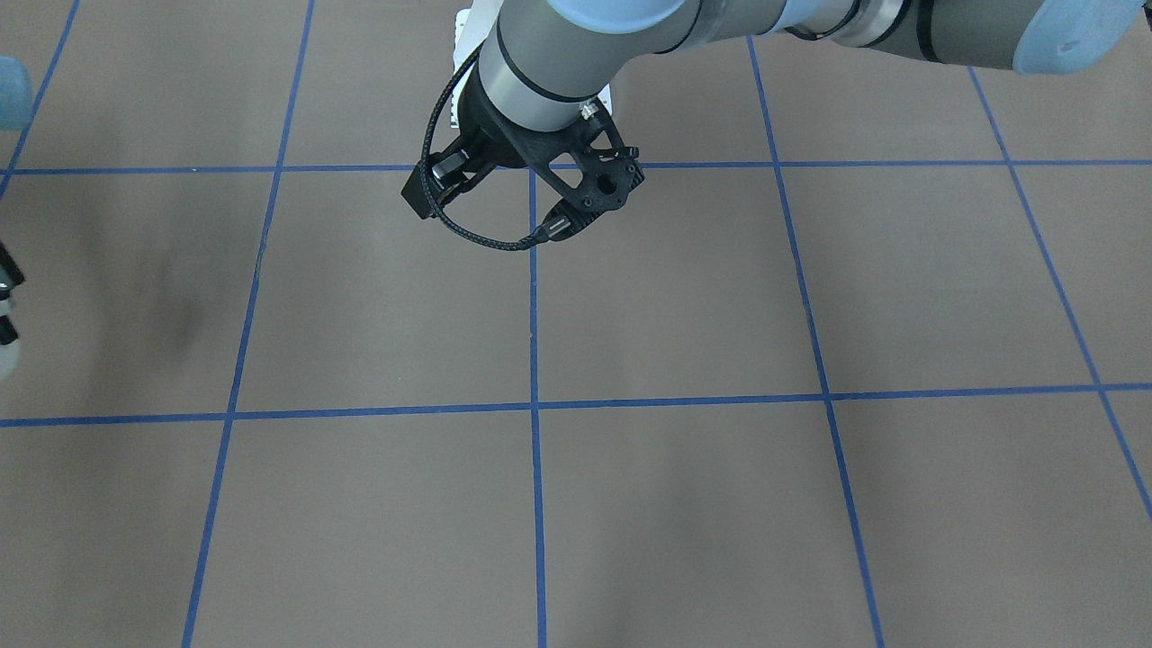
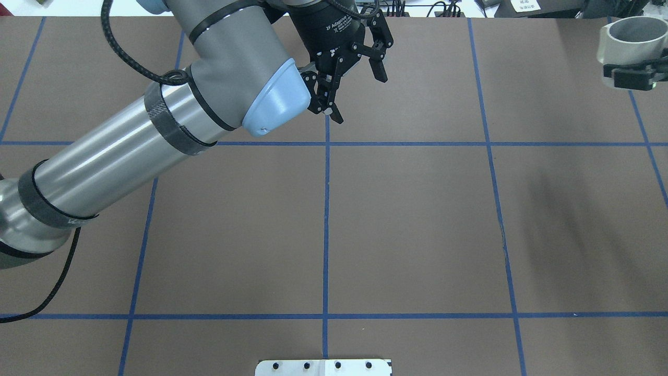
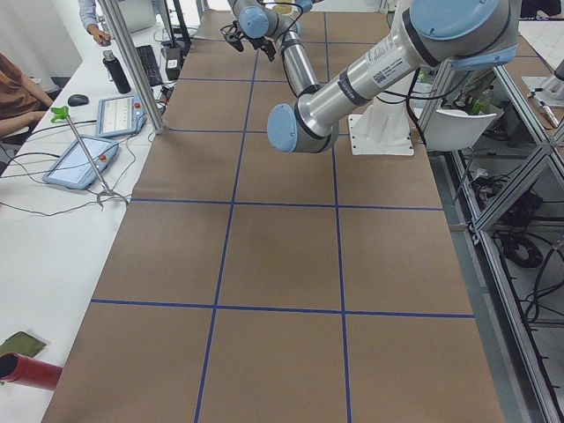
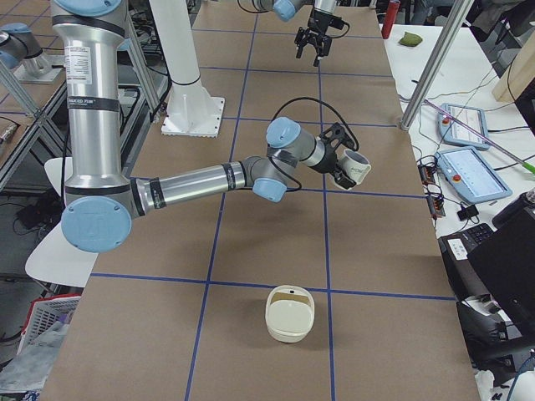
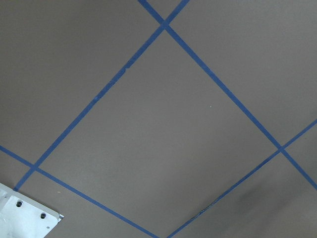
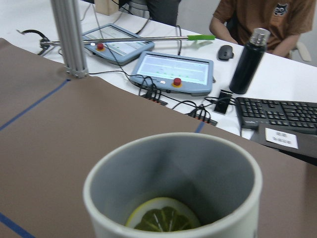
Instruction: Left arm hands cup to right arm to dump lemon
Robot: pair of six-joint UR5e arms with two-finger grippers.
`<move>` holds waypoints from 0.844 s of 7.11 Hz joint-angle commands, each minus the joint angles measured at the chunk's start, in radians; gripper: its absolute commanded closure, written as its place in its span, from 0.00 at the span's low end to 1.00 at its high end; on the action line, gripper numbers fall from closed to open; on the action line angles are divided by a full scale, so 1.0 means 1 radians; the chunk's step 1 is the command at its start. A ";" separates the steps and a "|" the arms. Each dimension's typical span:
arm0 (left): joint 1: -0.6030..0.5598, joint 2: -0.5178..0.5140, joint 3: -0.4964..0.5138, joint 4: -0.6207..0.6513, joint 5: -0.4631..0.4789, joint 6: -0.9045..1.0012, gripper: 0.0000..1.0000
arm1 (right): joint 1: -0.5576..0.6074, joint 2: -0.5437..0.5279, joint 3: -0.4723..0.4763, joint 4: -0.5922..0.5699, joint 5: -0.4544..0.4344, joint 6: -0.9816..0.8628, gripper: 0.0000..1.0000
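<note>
My right gripper (image 4: 343, 165) is shut on the white cup (image 4: 357, 171) and holds it tilted above the table near the operators' side. In the overhead view the cup (image 2: 630, 36) sits at the far right edge. The right wrist view looks into the cup (image 6: 173, 168), where a yellow-green lemon slice (image 6: 162, 218) lies on the grey bottom. My left gripper (image 2: 360, 98) is open and empty, raised over the far middle of the table. It is small and far in the right-side view (image 4: 311, 50). In the front view it shows whole near the top middle.
A cream basket (image 4: 289, 316) stands on the table on my right side. The white base plate (image 2: 323, 367) lies at the near table edge. Tablets (image 6: 173, 72), a dark bottle (image 6: 249, 62) and a keyboard (image 6: 277, 114) sit on the operators' white table beyond the brown mat.
</note>
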 commanded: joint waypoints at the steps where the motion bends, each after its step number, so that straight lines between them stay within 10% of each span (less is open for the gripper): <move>1: -0.003 0.001 -0.002 0.000 0.002 0.000 0.00 | 0.099 -0.037 -0.020 -0.019 0.004 -0.043 1.00; 6: -0.008 0.014 -0.012 0.000 0.004 0.000 0.00 | 0.191 -0.313 -0.037 0.285 -0.013 -0.023 1.00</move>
